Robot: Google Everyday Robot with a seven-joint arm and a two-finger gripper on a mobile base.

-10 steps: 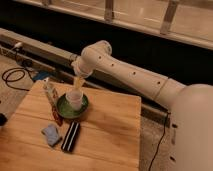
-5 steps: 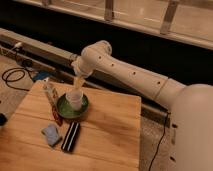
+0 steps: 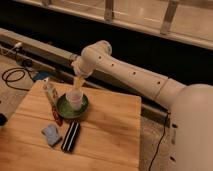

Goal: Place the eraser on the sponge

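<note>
The eraser, a long black block with a pale stripe, lies on the wooden table near its front left. Right beside it on the left lies the sponge, a small blue-grey pad; the two are close together, side by side. My gripper hangs from the white arm above the green bowl, well behind and above the eraser.
A white cup stands in the green bowl. A red-and-white stick-like tool lies to the bowl's left. Black cables lie on the floor at the left. A dark ledge runs behind the table.
</note>
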